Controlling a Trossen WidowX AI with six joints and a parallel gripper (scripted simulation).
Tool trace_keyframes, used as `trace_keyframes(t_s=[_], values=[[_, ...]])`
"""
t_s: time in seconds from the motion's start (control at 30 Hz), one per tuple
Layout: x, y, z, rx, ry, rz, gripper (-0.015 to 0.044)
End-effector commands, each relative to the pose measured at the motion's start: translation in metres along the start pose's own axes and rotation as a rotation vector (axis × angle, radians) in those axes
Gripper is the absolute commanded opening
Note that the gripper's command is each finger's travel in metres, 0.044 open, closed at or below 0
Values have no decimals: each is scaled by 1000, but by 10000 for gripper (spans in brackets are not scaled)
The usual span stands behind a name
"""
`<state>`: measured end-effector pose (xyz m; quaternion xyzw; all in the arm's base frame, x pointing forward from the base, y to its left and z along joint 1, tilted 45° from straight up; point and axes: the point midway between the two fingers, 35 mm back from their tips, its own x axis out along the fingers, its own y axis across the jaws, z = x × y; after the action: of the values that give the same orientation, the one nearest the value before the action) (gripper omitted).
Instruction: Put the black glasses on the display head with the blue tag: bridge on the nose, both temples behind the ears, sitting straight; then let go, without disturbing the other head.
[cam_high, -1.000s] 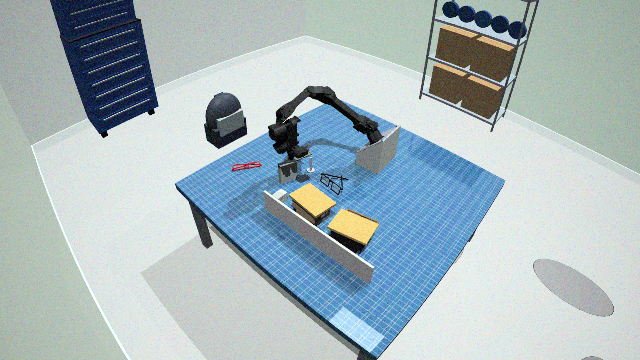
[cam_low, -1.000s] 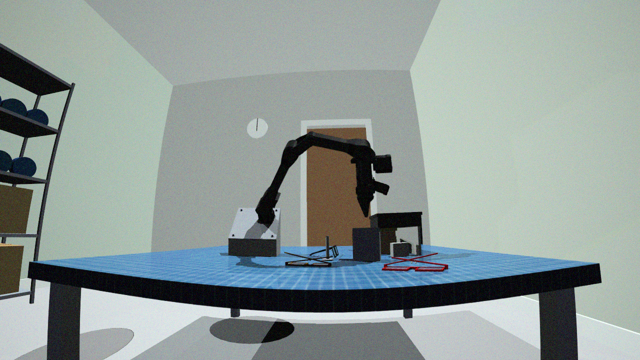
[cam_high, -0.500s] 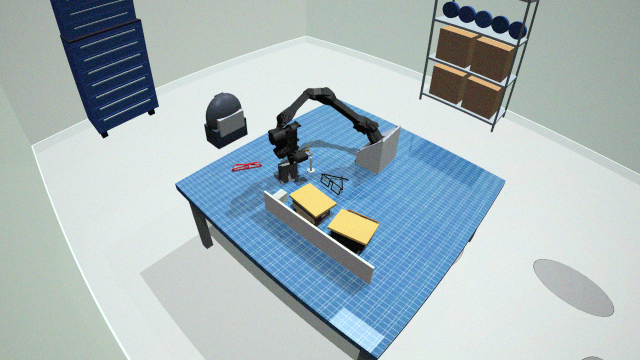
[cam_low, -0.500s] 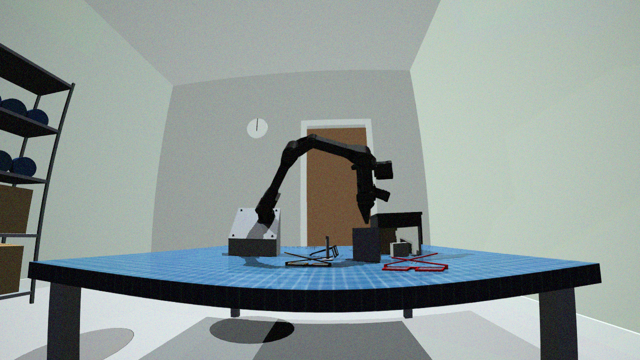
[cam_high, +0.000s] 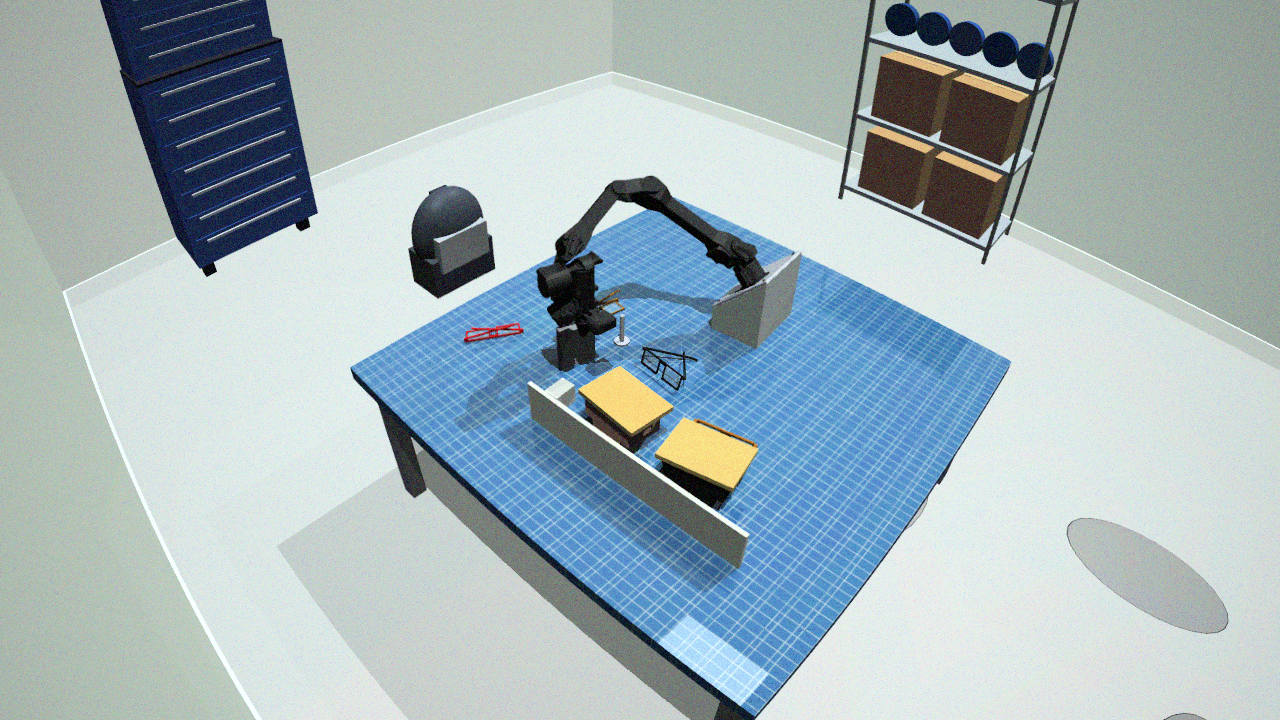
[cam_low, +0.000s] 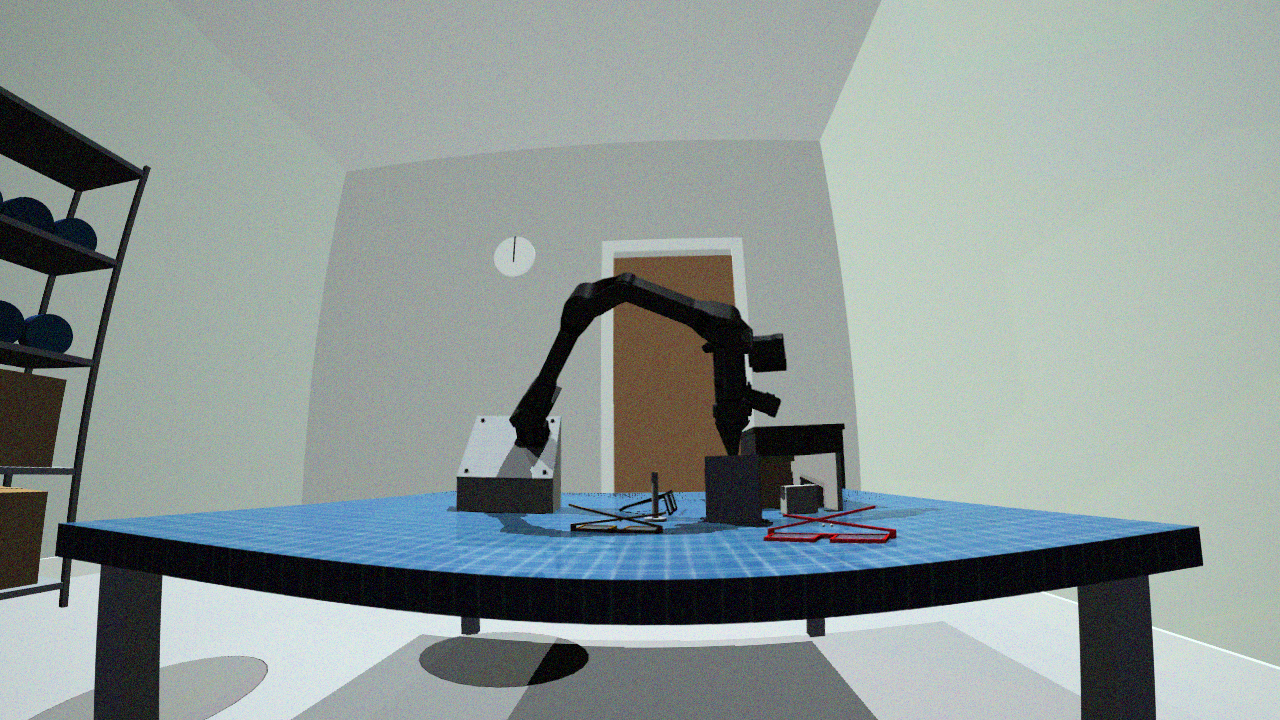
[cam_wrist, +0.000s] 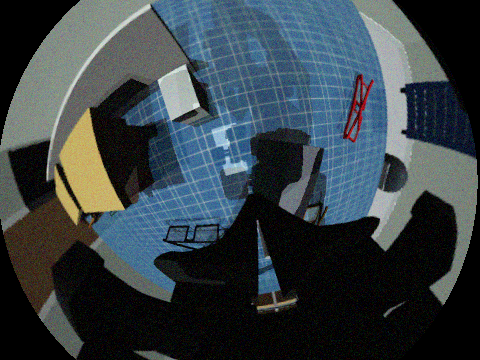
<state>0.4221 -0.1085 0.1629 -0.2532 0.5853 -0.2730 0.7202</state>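
Observation:
The black glasses (cam_high: 666, 365) (cam_wrist: 194, 234) lie open on the blue checked table (cam_high: 850, 402), beside a small upright post (cam_high: 620, 326). Two display heads with yellow tops (cam_high: 626, 401) (cam_high: 707, 450) stand behind a long low board (cam_high: 626, 470); I cannot tell which one carries the blue tag. My gripper (cam_high: 572, 333) (cam_low: 735, 447) (cam_wrist: 254, 198) is shut and empty. It points down, with its tip at the top of a dark grey block (cam_high: 572, 353) (cam_low: 732, 490), well to the left of the black glasses.
Red glasses (cam_high: 494, 333) (cam_low: 827, 532) (cam_wrist: 356, 107) lie near the table's left edge. Brown glasses (cam_high: 608, 300) (cam_low: 617, 522) lie just behind the gripper. The arm's slanted base (cam_high: 760, 304) stands at the back. A small white cube (cam_high: 559, 389) sits at the board's end.

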Motion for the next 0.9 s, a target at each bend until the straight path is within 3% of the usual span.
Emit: trace_keyframes(t_s=[0.0, 0.87], values=[[8, 0, -2, -6, 7, 1, 0], [9, -26, -1, -6, 7, 1, 0]])
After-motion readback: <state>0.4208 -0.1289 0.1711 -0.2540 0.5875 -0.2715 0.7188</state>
